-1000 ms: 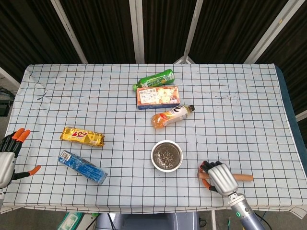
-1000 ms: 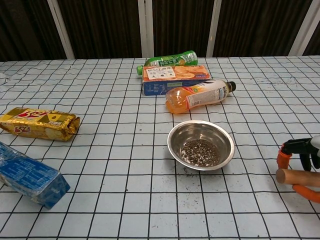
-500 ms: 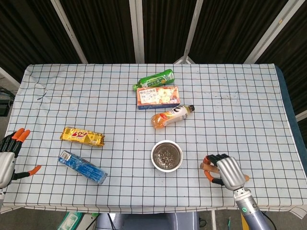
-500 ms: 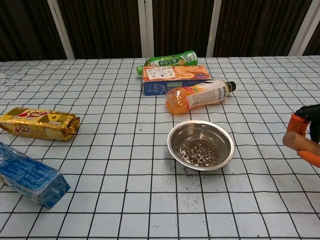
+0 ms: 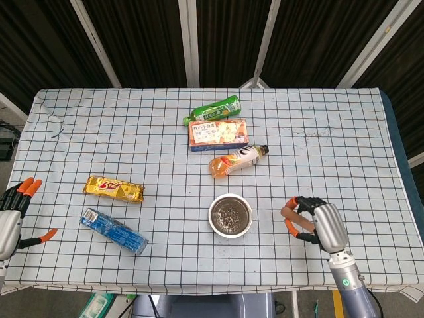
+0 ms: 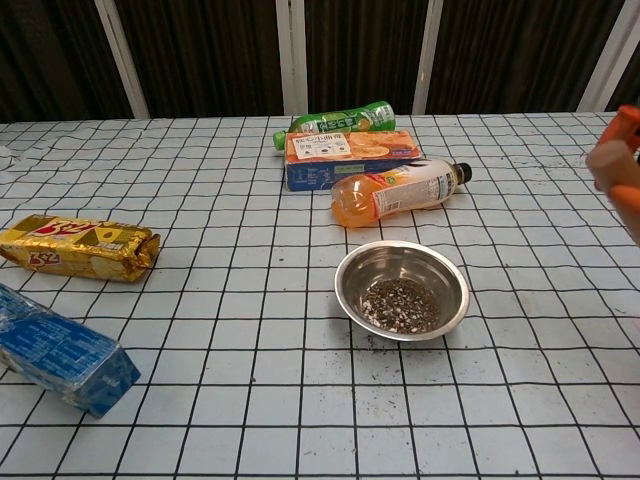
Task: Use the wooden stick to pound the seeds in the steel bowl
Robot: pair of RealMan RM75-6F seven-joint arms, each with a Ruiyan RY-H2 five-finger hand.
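The steel bowl [image 5: 230, 214] [image 6: 401, 290] with dark seeds in it sits on the checked cloth near the front middle. To its right my right hand [image 5: 319, 224] [image 6: 623, 160] grips the wooden stick [image 5: 289, 212] [image 6: 606, 156], lifted off the table; one end of the stick sticks out toward the bowl. Most of the stick is hidden by the hand. My left hand [image 5: 13, 215] hangs at the table's left edge, fingers spread, holding nothing; the chest view does not show it.
An orange drink bottle [image 5: 236, 161] lies just behind the bowl, with a snack box [image 5: 218, 134] and a green bottle [image 5: 213, 108] further back. A gold packet [image 5: 113, 189] and a blue packet [image 5: 112, 230] lie at the left front.
My right hand has lifted the wooden stick off the table and raised it, shifting slightly right; in the chest view it climbed from the lower right to the upper right edge. The left hand stayed still.
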